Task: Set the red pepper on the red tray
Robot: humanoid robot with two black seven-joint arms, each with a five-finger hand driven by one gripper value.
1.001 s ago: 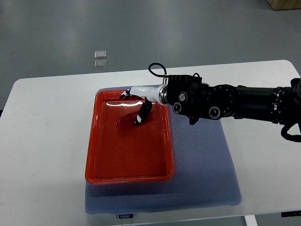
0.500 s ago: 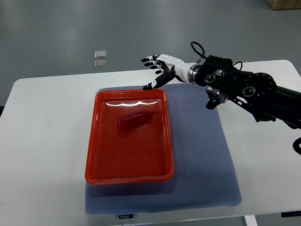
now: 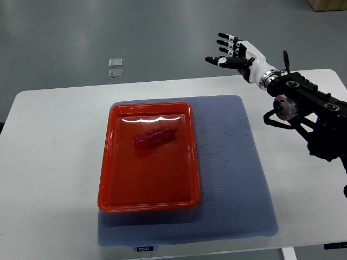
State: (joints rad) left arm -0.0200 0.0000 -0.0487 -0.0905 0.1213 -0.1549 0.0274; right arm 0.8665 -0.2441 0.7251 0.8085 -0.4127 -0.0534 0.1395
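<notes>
The red pepper lies on its side in the far half of the red tray, nothing touching it. The tray sits on the left part of a blue-grey mat. My right hand is open with fingers spread and empty, raised beyond the table's far right edge, well away from the tray. Its black arm comes in from the right edge. The left arm does not show.
The white table carries the mat and tray. Two small clear squares lie on the grey floor beyond the table's far edge.
My right hand let go of the pepper, which stays in the tray, then drew back up and to the right, from over the tray to beyond the table's far right edge.
</notes>
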